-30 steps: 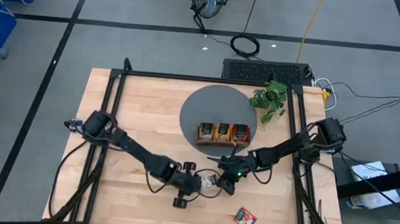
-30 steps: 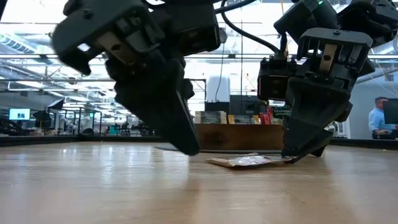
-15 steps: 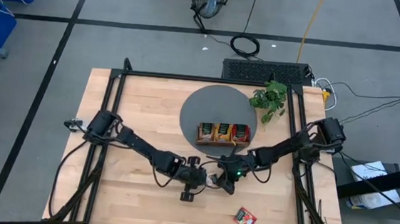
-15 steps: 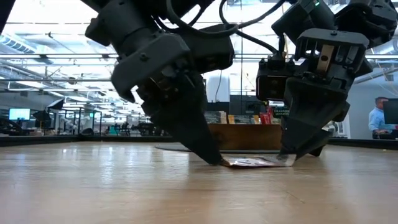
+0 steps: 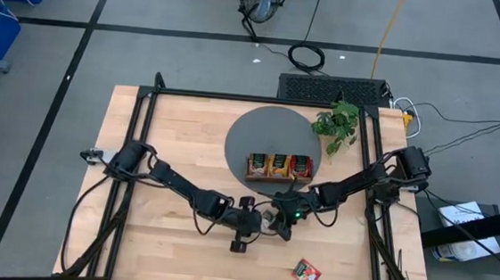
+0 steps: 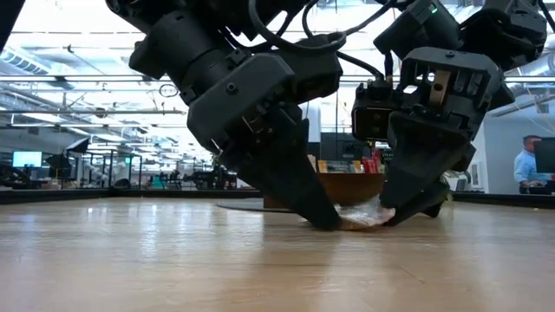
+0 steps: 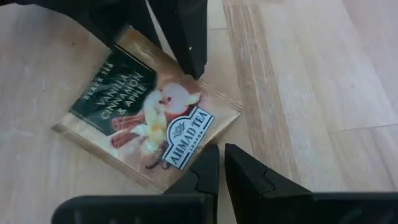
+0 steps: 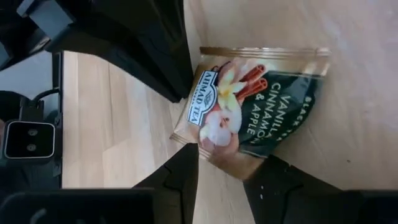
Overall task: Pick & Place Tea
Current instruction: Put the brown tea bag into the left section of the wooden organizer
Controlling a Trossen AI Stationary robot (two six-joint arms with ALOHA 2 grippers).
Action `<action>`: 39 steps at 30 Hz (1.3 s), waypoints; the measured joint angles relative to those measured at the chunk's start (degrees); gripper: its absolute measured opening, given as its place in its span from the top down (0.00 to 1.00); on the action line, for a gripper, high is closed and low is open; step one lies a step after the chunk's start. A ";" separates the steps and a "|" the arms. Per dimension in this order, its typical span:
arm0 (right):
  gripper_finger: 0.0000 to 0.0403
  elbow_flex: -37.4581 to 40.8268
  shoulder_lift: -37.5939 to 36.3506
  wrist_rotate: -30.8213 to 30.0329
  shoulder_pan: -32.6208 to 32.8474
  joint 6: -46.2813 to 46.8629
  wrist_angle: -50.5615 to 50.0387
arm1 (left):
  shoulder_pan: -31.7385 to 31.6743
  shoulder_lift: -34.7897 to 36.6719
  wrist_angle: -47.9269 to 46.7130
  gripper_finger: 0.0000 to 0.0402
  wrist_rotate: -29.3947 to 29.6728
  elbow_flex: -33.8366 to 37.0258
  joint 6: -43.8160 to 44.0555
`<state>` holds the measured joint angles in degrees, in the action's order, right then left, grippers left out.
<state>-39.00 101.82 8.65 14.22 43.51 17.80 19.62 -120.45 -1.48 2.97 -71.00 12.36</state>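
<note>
Beige sachet [image 7: 146, 118]: buckled upward on table [image 5: 178, 143], front centre, between both grippers; label reads vanilla, cinnamon & apple.
Left gripper [image 6: 325, 221]: fingers pressed together, tips down at one sachet edge.
Right gripper [image 6: 388, 217]: fingers parted, straddling opposite sachet edge.
Red sachet [image 5: 306, 272]: alone near front edge.
Tray [image 5: 279, 167]: behind, on dark round mat [image 5: 259, 132], holding more sachets.
Plant [image 5: 338, 122]: far right.

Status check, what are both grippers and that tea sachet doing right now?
Left gripper shut, tips against the pale beige square tea sachet. Right gripper open, straddling the sachet's opposite edge. Sachet buckling upward between them. Nothing in the way.
</note>
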 joint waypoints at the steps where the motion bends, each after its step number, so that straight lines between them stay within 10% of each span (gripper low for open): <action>1: 0.73 0.00 0.00 -0.29 0.00 -0.76 0.00 | 0.31 -0.04 -0.02 0.91 0.30 0.00 -0.04; 22: 0.73 0.15 0.20 -11.85 -0.39 -10.17 8.57 | 1.36 -0.13 0.09 0.91 0.20 0.07 -1.46; 30: 0.97 0.15 0.17 -14.44 1.08 -16.99 8.33 | 1.42 -0.13 0.09 0.91 1.58 0.07 -1.32; 39: 0.99 0.15 0.15 -14.95 3.21 -18.50 8.55 | 3.93 2.96 -2.70 0.91 -0.12 0.35 -0.17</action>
<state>-38.85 101.97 -6.30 17.43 25.02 26.34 23.54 -117.48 -4.17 2.85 -70.65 12.19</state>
